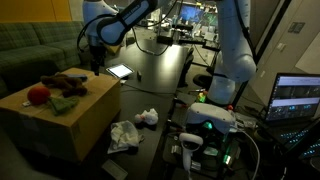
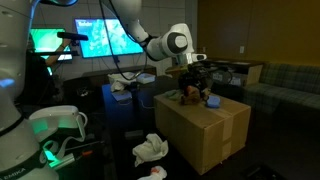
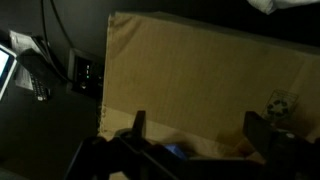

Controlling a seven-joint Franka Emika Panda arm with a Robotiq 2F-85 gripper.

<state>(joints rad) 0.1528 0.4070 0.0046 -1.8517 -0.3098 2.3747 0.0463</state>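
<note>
A cardboard box (image 1: 62, 112) (image 2: 203, 128) stands on the dark table with several soft toys on its top, among them a red ball (image 1: 38, 95) and dark plush pieces (image 1: 66, 84) (image 2: 190, 94). My gripper (image 1: 97, 66) (image 2: 196, 76) hangs a little above the box's top, near the toys, touching nothing. In the wrist view the gripper (image 3: 200, 128) is open, its two dark fingers (image 3: 138, 124) wide apart over the box top (image 3: 190, 65), nothing held between them. A small blue thing (image 3: 176, 151) shows close under the gripper body.
White crumpled cloths (image 1: 125, 135) (image 2: 150, 150) lie on the table beside the box. A tablet (image 1: 120, 71) lies on the dark table behind it. The robot base (image 1: 225, 70), lit monitors (image 2: 105, 35) and a sofa (image 1: 30, 50) surround the area.
</note>
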